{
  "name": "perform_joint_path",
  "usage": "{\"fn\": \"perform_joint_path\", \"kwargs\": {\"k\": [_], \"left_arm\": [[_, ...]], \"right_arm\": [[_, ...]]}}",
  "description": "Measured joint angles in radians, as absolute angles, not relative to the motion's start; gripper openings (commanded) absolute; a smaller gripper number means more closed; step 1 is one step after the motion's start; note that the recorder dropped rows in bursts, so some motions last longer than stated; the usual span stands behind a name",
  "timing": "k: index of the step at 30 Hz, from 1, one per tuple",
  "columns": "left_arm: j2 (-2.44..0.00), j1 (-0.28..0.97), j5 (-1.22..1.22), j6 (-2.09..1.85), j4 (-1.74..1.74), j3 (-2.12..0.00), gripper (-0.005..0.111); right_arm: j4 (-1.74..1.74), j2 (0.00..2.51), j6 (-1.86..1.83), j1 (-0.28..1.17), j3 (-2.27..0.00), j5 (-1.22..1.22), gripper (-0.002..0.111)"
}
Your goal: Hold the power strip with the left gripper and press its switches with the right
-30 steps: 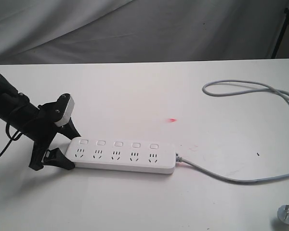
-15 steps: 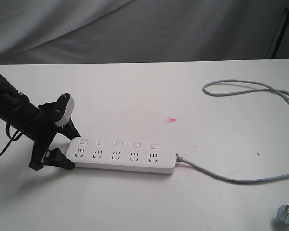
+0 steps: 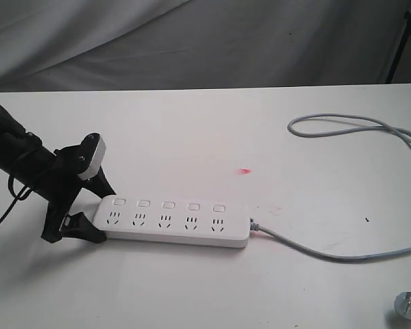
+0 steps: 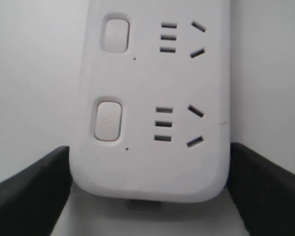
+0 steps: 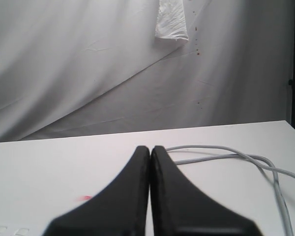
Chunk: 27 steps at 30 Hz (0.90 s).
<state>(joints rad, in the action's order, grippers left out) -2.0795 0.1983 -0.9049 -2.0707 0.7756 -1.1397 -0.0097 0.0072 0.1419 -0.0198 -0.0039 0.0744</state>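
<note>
We list as seen:
- power strip (image 4: 152, 162): smooth white plastic with a soft satin sheen
- switches (image 4: 108, 120): same finish
- cord (image 3: 335, 258): grey, matt, rubbery-looking sheath
- plug (image 3: 409, 306): grey body, bright metal prongs
- table (image 3: 192, 137): smooth matt white
- backdrop (image 3: 192, 41): creased, matt, pale grey cloth
- right gripper (image 5: 150, 150): matt black, plastic by our eye

a white table (image 3: 192, 130) carries the strip (image 3: 171, 229), lying flat near the front left, switches (image 3: 168, 204) facing up. its grey cord (image 3: 308, 250) leaves the right end and runs rightward; a loop of it lies far right. the plug (image 3: 409, 305) lies at the front right corner. a small red mark (image 3: 244, 171) sits mid-table.
</note>
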Motion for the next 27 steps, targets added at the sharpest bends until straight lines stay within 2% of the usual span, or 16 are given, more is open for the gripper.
{"fn": "perform_joint_path", "kwargs": {"k": [3, 11, 19, 27], "left_arm": [[-2.079, 0.198, -0.905, -2.071, 0.776, -1.14, 0.1], [-2.006, 0.198, -0.909, -1.922, 0.672, -1.14, 0.1], [-1.572, 0.198, -0.949, -1.347, 0.329, -1.142, 0.1], [-1.273, 0.198, -1.1, -0.998, 0.311, -1.142, 0.099]], "right_arm": [[-0.01, 0.007, 0.142, -0.02, -0.004, 0.074, 0.0], [-0.01, 0.007, 0.142, -0.02, -0.004, 0.074, 0.0], [-0.01, 0.007, 0.142, -0.02, -0.004, 0.076, 0.0], [-0.01, 0.007, 0.142, -0.02, -0.004, 0.076, 0.0]]}}
